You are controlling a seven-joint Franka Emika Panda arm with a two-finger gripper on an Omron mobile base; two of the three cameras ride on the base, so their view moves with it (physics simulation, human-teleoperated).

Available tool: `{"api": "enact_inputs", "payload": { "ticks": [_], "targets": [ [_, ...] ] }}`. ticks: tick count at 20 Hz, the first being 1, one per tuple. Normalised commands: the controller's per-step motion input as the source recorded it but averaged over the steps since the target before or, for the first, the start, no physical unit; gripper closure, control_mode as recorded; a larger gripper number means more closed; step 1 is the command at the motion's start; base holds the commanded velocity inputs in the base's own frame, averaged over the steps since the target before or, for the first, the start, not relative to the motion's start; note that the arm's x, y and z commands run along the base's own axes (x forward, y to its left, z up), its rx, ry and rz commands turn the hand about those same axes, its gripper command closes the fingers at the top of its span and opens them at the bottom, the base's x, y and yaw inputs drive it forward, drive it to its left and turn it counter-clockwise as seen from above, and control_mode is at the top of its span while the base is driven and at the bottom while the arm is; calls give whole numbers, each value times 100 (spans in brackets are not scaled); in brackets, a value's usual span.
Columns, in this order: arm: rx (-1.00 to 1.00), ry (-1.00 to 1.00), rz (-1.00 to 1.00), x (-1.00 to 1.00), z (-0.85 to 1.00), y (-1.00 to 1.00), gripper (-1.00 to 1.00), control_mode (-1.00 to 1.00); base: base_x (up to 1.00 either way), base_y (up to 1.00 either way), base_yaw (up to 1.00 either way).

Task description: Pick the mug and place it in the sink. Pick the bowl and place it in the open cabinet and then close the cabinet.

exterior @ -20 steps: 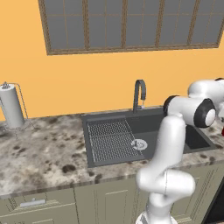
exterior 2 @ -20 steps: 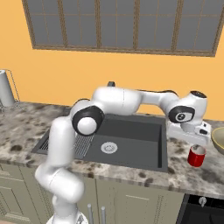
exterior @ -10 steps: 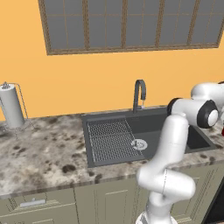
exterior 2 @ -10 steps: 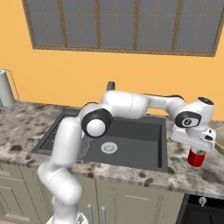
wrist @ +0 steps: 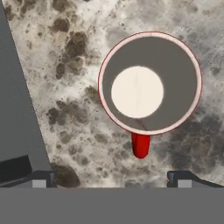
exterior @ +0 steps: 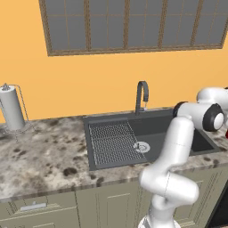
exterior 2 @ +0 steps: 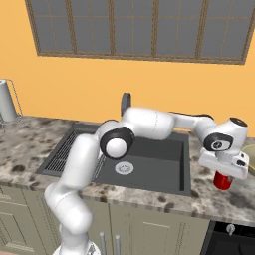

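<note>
Speckled grey stone counter (exterior 2: 209, 196) runs under the window and holds the dark grey sink (exterior 2: 149, 164) with its ribbed side. White robot arm (exterior 2: 149, 124) reaches over the sink to the right. Its gripper (wrist: 111, 177) hangs above the small red mug (wrist: 149, 83), jaws wide apart and holding nothing. The mug stands upright on the counter, just right of the sink.

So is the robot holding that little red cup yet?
No, nothing is held. The open fingers hover above the small red mug, which stands on the speckled counter.
</note>
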Motion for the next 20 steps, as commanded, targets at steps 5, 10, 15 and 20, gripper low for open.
{"api": "enact_inputs", "payload": {
  "ticks": [5,10,15,20],
  "targets": [
    [0,0,0,3,-22,-6,-100,-100,0,0,0],
    [0,0,0,10,-18,-14,-100,-100,0,0,0],
    [0,0,0,10,-16,-18,-100,-100,0,0,0],
    [1,0,0,9,-14,-18,-100,-100,0,0,0]
  ]
}}
